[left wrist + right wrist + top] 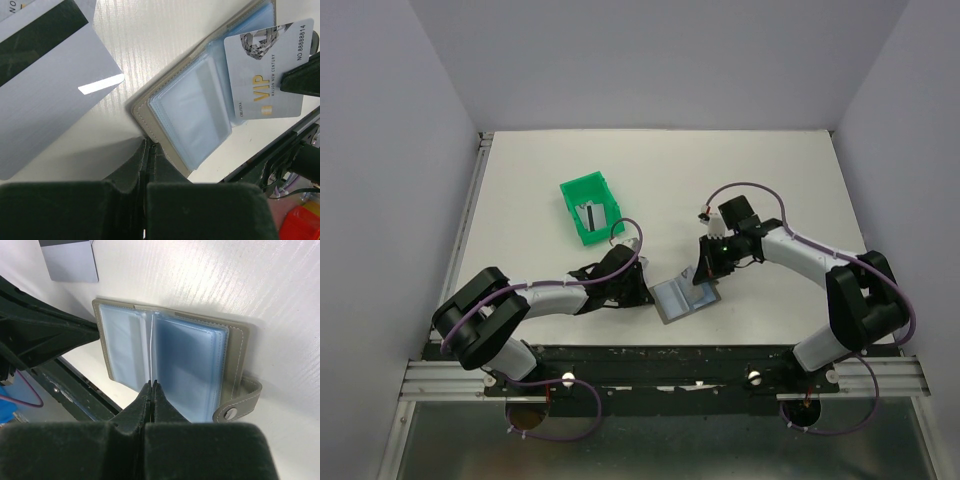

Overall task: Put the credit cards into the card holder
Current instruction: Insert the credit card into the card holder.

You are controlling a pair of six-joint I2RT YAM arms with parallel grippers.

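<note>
- From the card holder [682, 300], the bare table [670, 170] lies open toward 12 o'clock.
- At 9 o'clock, the left gripper [645, 293] and its arm close the way.
- At 2 o'clock, the right gripper [706, 278] holds a credit card [265, 70] over the holder.
- The green bin [590, 208] stands near 10 o'clock, well apart.
- At 6 o'clock, the black rail [670, 352] is near.

Grey card [45, 85] cut off at top-left edge — VIP card [265, 75] rt edge covered.
</note>
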